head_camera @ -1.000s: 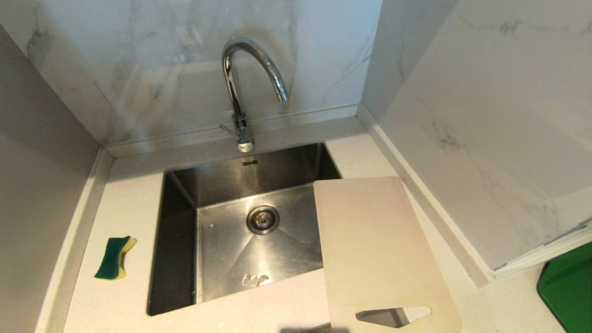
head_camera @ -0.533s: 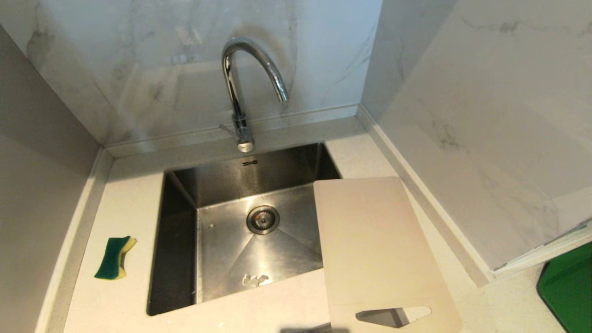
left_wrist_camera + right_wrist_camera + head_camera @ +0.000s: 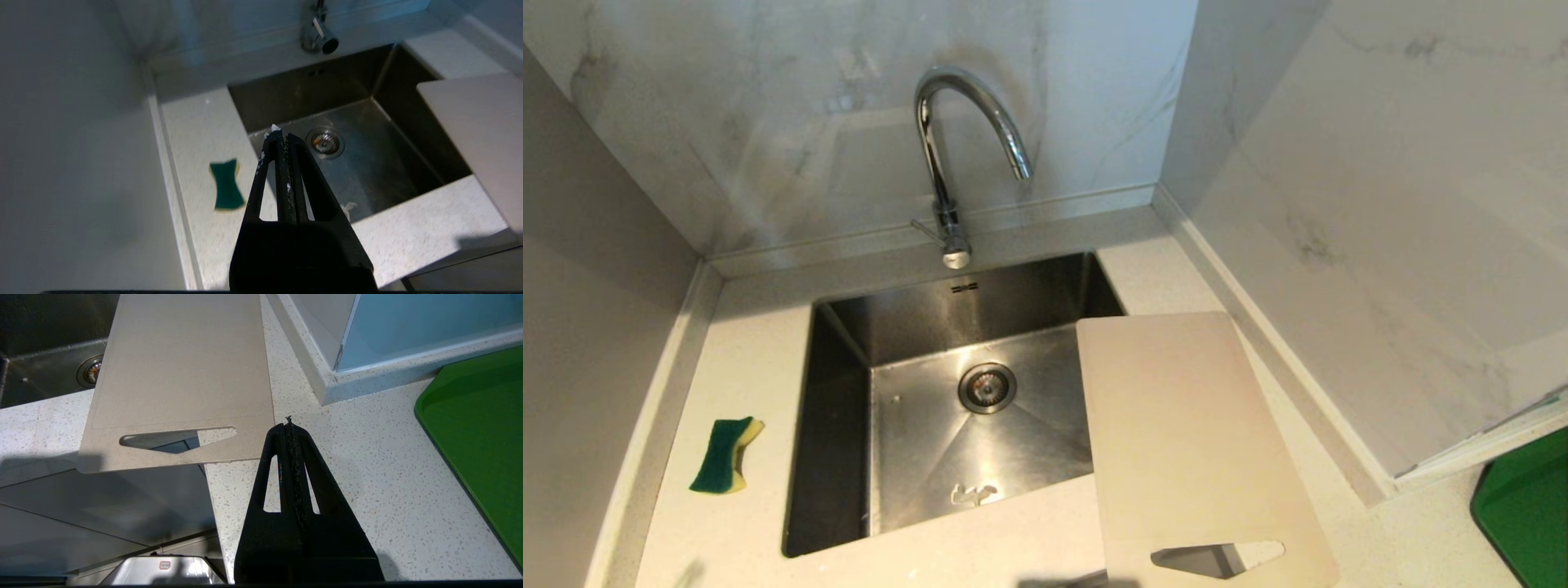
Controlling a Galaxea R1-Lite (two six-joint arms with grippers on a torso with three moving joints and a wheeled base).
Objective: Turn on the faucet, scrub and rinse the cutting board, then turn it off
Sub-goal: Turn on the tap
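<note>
faucet (image 3: pixel 943 155): glossy chrome | sink (image 3: pixel 837 457): brushed steel | cutting board (image 3: pixel 1184 425): matt plastic | countertop (image 3: pixel 743 351): speckled stone

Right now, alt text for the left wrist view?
The shut left gripper hangs above the front left of a steel sink, holding nothing. A green sponge lies on the counter beside it, the faucet stands behind the sink, and the cutting board overhangs the sink's right side.
</note>
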